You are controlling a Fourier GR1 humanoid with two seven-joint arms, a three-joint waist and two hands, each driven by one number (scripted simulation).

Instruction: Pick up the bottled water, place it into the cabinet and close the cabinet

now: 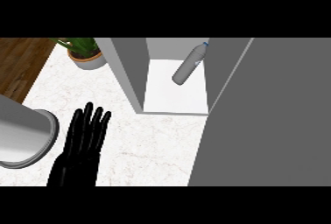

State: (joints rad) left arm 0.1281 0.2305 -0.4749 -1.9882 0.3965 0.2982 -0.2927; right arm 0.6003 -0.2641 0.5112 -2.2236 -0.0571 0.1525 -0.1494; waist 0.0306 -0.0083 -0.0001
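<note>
The bottled water [188,64], grey with a blue cap, lies tilted inside the open cabinet [129,74], on its white floor toward the back right. The cabinet's grey door [271,113] fills the right side of the view and covers the cabinet's right edge. My left hand [82,140] is black, with straight fingers pointing up, over the white marble counter left of the cabinet. It holds nothing. My right hand does not show anywhere.
A potted plant [84,52] stands at the back left of the counter [155,144]. A grey cylindrical object stands at the left edge. Wooden floor [19,61] shows beyond the counter's left edge.
</note>
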